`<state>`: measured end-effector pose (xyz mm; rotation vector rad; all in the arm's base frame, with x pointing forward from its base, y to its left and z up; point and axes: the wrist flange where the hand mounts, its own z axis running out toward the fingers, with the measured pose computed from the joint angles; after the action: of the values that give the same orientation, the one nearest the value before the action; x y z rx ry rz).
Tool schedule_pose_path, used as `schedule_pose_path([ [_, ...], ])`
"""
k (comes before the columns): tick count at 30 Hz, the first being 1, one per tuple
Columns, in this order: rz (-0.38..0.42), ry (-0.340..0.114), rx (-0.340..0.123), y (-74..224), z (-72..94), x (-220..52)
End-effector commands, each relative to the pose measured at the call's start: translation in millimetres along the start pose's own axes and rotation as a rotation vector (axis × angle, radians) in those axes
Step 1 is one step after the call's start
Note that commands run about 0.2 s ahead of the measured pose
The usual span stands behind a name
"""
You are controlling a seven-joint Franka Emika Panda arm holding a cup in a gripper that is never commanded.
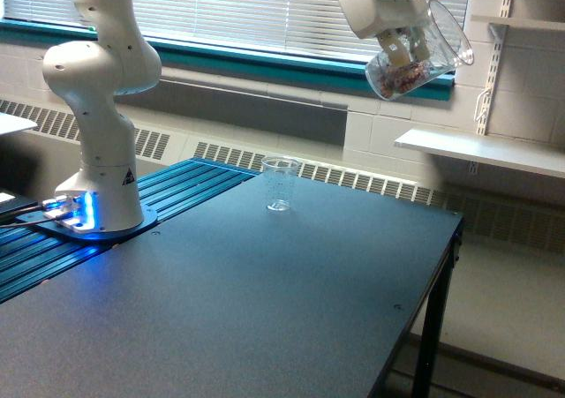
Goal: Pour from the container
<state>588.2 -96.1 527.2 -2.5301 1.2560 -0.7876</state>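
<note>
High up, the jaws clamp the tilted container (422, 56) between them, its flared rim toward the exterior view's right.

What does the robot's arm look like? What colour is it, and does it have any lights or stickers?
The arm is smooth, rounded and glossy white, built from fat tube-like segments. Its round base glows blue on one side, has cables plugged in there, and carries a small dark triangle sticker. The gripper at the top is a boxy white block with light beige fingers.

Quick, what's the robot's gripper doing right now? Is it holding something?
Gripper: closed on the container, a clear cup with mixed-colour bits inside, held tilted high above the table.
</note>
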Motion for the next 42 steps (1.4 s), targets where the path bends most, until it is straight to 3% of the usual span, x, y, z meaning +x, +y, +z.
schedule_pose_path([
  [1,-0.016,-0.022,0.006,-13,4.9,-15],
  [10,-0.018,-0.047,-0.037,-6,18.8,-30],
  [35,0.014,-0.115,0.001,-30,3.3,-92],
  [42,0.022,-0.136,0.005,-43,-2.5,-125],
])
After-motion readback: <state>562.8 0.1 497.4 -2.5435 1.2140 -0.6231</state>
